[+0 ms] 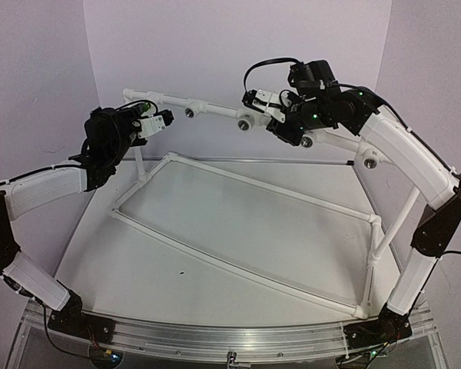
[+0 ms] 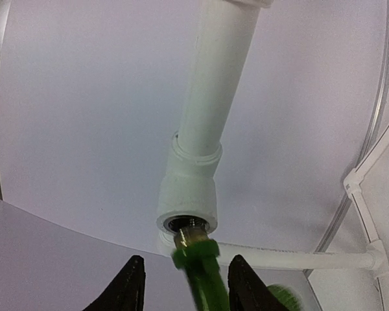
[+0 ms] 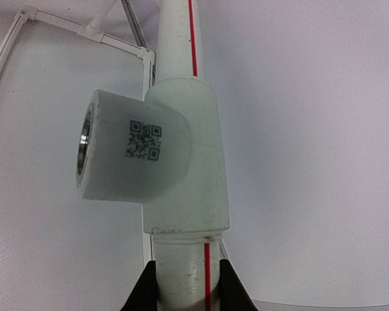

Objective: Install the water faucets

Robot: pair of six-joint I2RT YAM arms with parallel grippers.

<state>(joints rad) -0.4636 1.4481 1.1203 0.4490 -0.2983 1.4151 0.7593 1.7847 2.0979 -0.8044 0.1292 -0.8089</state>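
Left gripper (image 2: 187, 260): its two dark fingers (image 2: 133, 285) rise from the 6 o'clock edge of the wrist view with the faucet (image 2: 204, 278) between them. A gap shows on the 9 o'clock side of the green body, the other finger sits just beside it, and any grip lies below the picture's edge. I cannot tell whether it is clamped. The faucet's body is bright green, ribbed at its collar and cut off at the bottom. Its metal tip, toward 12 o'clock, sits in the mouth of the end fitting (image 2: 188, 194), so the thread is hidden. A green blur (image 2: 282, 299) at 5 o'clock is too soft to identify. Small print on the thin rail (image 2: 279, 257) behind cannot be read.

Right gripper (image 3: 188, 265): narrow, closed on the pipe (image 3: 181, 272), with both fingers touching its sides. A red stripe (image 3: 207, 269) runs along the pipe toward 12 o'clock and passes behind the tee (image 3: 181, 188). The tee's branch points to 9 o'clock, bears a black QR code (image 3: 144, 141) and shows a metal ring in its socket (image 3: 84, 146).

From above, both grippers are at the raised pipe run at 12 o'clock, over the frame (image 1: 238, 265) on the table (image 1: 138, 269).
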